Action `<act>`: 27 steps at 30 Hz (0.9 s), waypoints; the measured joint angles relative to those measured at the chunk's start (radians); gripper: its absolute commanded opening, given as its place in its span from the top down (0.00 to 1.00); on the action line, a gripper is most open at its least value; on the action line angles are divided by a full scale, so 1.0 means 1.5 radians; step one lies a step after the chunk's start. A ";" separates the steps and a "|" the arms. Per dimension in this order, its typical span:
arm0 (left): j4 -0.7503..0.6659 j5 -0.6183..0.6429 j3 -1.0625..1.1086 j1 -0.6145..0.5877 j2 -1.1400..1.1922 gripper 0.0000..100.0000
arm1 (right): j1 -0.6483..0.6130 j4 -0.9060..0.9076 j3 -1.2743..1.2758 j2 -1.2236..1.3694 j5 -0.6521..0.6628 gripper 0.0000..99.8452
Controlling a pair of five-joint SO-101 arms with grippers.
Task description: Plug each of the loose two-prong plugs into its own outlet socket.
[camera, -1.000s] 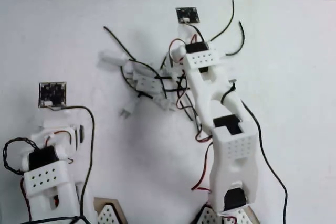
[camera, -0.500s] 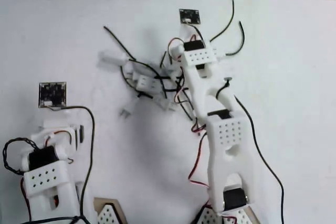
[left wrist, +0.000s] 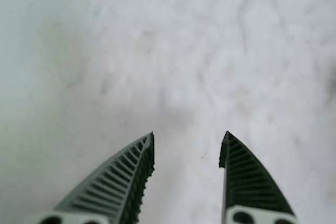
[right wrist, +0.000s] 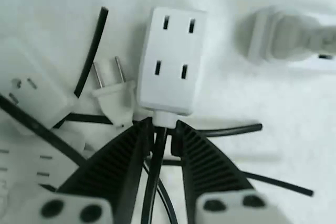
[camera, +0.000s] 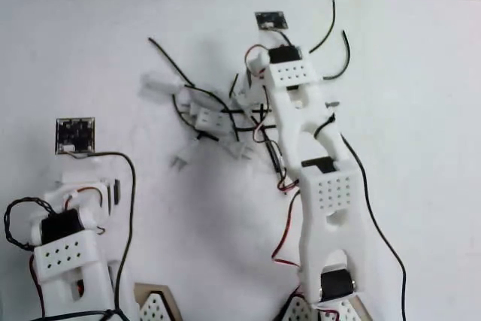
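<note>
One plug seated: right gripper (right wrist: pixel 161 129) pinches the black cord (right wrist: pixel 154 182) of the white plastic outlet block (right wrist: pixel 170 66), white two-prong plug (right wrist: pixel 113 98) loose beside it; left gripper (left wrist: pixel 186 150) gapes empty.

The white desk (camera: pixel 90 43) carries a tangle of loose black wires (camera: pixel 167 56). A white outlet block (right wrist: pixel 170 69) lies just ahead of the right pincer (right wrist: pixel 160 124), its black cord (right wrist: pixel 155 166) caught between the tips, a small two-prong plug (right wrist: pixel 113 98) just beside it, a larger plug (right wrist: pixel 281 38) farther off.
</note>
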 measured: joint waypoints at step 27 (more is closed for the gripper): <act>0.000 0.000 0.000 0.000 0.000 0.79 | -0.035 0.091 -0.001 -0.027 0.054 0.69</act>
